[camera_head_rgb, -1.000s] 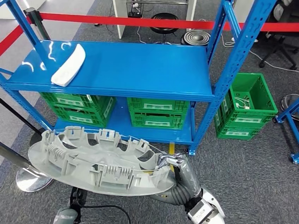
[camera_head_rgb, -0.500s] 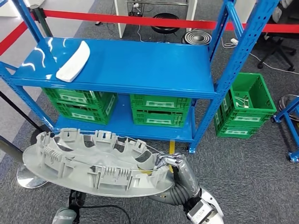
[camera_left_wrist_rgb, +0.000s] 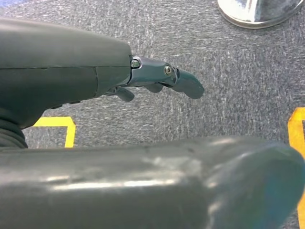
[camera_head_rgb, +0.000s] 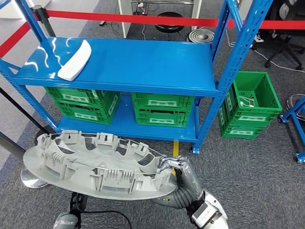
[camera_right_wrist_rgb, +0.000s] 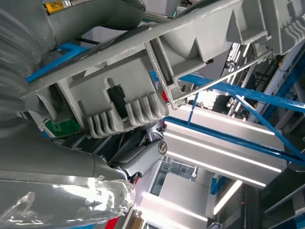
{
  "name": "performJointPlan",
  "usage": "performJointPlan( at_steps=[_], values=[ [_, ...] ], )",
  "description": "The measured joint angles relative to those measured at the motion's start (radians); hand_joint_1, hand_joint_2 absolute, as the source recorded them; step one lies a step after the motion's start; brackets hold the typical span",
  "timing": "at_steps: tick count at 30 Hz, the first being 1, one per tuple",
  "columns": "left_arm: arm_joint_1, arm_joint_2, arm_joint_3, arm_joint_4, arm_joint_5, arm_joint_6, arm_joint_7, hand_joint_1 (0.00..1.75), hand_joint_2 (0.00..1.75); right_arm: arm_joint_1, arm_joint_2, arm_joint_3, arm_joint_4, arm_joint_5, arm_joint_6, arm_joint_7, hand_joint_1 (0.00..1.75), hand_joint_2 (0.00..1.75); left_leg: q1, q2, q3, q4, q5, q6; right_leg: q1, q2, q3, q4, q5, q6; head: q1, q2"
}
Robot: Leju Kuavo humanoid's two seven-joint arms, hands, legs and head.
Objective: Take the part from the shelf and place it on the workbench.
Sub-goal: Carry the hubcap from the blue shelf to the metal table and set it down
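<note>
A large grey plastic part, ribbed and oval, is held level in front of me, low over the carpet. My right hand grips its right end, fingers curled over the rim. In the right wrist view the part's ribbed underside lies against the right hand, with its silver-grey fingers hooked under a clip. My left hand hangs over grey carpet with its fingers stretched out, apart from the thumb, and nothing between them. The blue shelf stands ahead of me.
A white curved part lies on the shelf's top left. Green crates fill the lower shelf, and another green crate stands on the floor to the right. Red barrier tape runs behind. A round metal stand base sits on the floor at the left.
The whole picture has shifted a little, so the camera has moved; the shelf now sits slightly higher and more to the right. The part stays in my right hand's grip.
</note>
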Motion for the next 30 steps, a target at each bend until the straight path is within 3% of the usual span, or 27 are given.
performJointPlan(
  at_steps=[2,4,5,6,7,8,10,12,14,16,19,20,21,22,23,25,27,29,30],
  values=[
    [0.001,0.001,0.0,0.0,0.0,0.0,-0.001,0.0,0.0,-0.001,0.002,0.0,0.001,0.0,0.004,0.001,1.75,1.75,0.001,0.0,-0.028,0.065,-0.048,-0.009,-0.003,-0.008,-0.004,-0.003,0.007,-0.014,-0.004,0.0],
    [0.001,0.001,-0.001,0.0,0.0,0.0,-0.002,0.0,0.0,-0.001,0.004,0.0,0.002,-0.001,0.007,0.001,1.75,1.75,0.001,0.0,-0.081,0.193,-0.118,-0.016,-0.002,-0.017,-0.012,-0.003,0.011,-0.021,-0.007,0.0],
    [0.002,0.001,-0.001,0.0,0.0,-0.001,-0.002,0.0,0.0,-0.001,0.005,0.0,0.003,-0.001,0.009,0.001,1.75,1.75,0.001,0.0,-0.101,0.246,-0.138,-0.017,-0.001,-0.022,-0.015,-0.003,0.012,-0.023,-0.006,0.0],
    [0.003,0.001,-0.001,0.0,0.0,-0.001,-0.002,0.0,0.0,0.0,0.005,0.0,0.005,-0.001,0.01,0.001,1.75,1.75,0.001,0.001,-0.106,0.268,-0.14,-0.017,0.001,-0.028,-0.017,-0.003,0.013,-0.024,-0.007,0.0],
    [0.004,0.001,-0.001,0.0,0.0,-0.001,-0.002,0.0,0.0,0.0,0.005,0.0,0.006,-0.001,0.011,0.002,1.75,1.75,0.001,0.002,-0.092,0.251,-0.123,-0.015,0.001,-0.034,-0.017,-0.003,0.014,-0.025,-0.007,0.0],
    [0.004,0.002,-0.001,0.0,0.0,-0.001,-0.002,0.0,0.0,0.0,0.005,0.0,0.007,-0.001,0.012,0.002,1.75,1.75,0.0,0.008,-0.061,0.198,-0.092,-0.013,0.002,-0.04,-0.017,-0.003,0.014,-0.024,-0.006,0.0],
    [0.001,0.002,-0.001,0.0,0.0,-0.001,-0.002,0.0,0.0,-0.001,0.006,0.0,0.007,-0.001,0.012,0.002,1.75,1.75,-0.006,0.048,0.011,0.063,-0.042,-0.005,0.007,-0.053,-0.016,0.0,0.014,-0.02,-0.007,0.0],
    [-0.003,0.001,-0.002,0.0,0.0,-0.001,-0.002,0.0,0.0,-0.001,0.007,0.0,0.008,-0.002,0.012,0.002,1.75,1.75,-0.013,0.076,0.038,-0.003,-0.03,0.004,0.014,-0.066,-0.019,0.002,0.014,-0.013,-0.007,0.0],
    [-0.002,0.0,-0.002,0.0,0.0,-0.002,-0.002,0.0,0.0,-0.001,0.007,0.0,0.008,-0.005,0.012,0.002,1.75,1.75,-0.013,0.062,0.033,-0.007,-0.028,0.015,0.017,-0.083,-0.021,0.002,0.013,-0.006,-0.005,0.0],
    [0.001,0.001,-0.001,0.0,0.001,-0.001,-0.002,0.0,0.0,-0.001,0.007,0.0,0.008,-0.011,0.012,0.002,1.75,1.75,-0.009,0.042,0.03,-0.01,-0.022,0.025,0.013,-0.067,-0.032,0.027,-0.01,0.005,-0.004,0.0],
    [0.001,0.003,-0.001,0.0,0.001,0.0,-0.002,0.0,0.0,0.001,0.007,0.001,0.009,-0.017,0.013,0.002,1.75,1.75,-0.004,0.012,0.024,-0.01,-0.016,0.038,0.005,-0.017,-0.108,0.202,-0.102,0.019,0.0,0.0],
    [0.003,0.003,-0.001,0.0,0.001,0.0,-0.002,0.0,0.0,0.002,0.007,0.001,0.01,-0.017,0.013,0.002,1.75,1.75,-0.004,0.001,0.023,-0.01,-0.015,0.039,0.004,-0.013,-0.135,0.261,-0.123,0.021,0.0,0.0],
    [0.005,0.003,-0.001,0.0,0.001,0.0,-0.002,0.0,0.0,0.003,0.007,0.001,0.01,-0.017,0.013,0.002,1.75,1.75,-0.004,-0.009,0.022,-0.01,-0.014,0.039,0.004,-0.011,-0.148,0.289,-0.126,0.021,0.0,0.0],
    [0.006,0.003,-0.001,0.0,0.001,0.0,-0.002,0.0,0.0,0.004,0.007,0.001,0.01,-0.017,0.013,0.002,1.75,1.75,-0.003,-0.02,0.022,-0.01,-0.013,0.039,0.003,-0.01,-0.143,0.277,-0.109,0.021,0.0,0.0],
    [0.007,0.003,-0.001,0.0,0.001,0.0,-0.002,0.0,0.0,0.005,0.007,0.001,0.01,-0.017,0.014,0.002,1.75,1.75,-0.002,-0.031,0.022,-0.009,-0.012,0.037,0.002,-0.005,-0.118,0.226,-0.075,0.02,0.0,0.0],
    [0.007,0.003,-0.001,0.0,0.0,0.0,-0.002,0.0,0.0,0.005,0.007,0.001,0.01,-0.017,0.014,0.002,1.75,1.75,-0.001,-0.053,0.021,-0.007,-0.01,0.031,-0.004,0.028,-0.049,0.085,-0.014,0.02,0.0,0.0],
    [0.007,0.004,-0.001,0.0,0.0,0.0,-0.002,0.0,0.0,0.006,0.007,0.001,0.01,-0.017,0.014,0.002,1.75,1.75,0.0,-0.069,0.012,-0.005,-0.004,0.02,-0.008,0.058,-0.014,0.015,0.001,0.019,-0.001,0.0],
    [0.01,0.005,-0.001,0.0,0.0,0.0,-0.002,0.0,0.0,0.007,0.008,0.001,0.01,-0.017,0.014,0.003,1.75,1.75,0.003,-0.082,0.002,-0.007,0.005,0.007,-0.006,0.053,-0.014,0.01,0.002,0.011,-0.001,0.0],
    [0.012,0.006,-0.001,0.0,0.0,0.0,-0.002,0.0,0.0,0.007,0.009,0.001,0.01,-0.017,0.014,0.003,1.75,1.75,0.004,-0.076,-0.002,-0.006,0.004,0.001,-0.006,0.045,-0.015,0.008,0.006,0.005,-0.001,0.0]
  ],
)
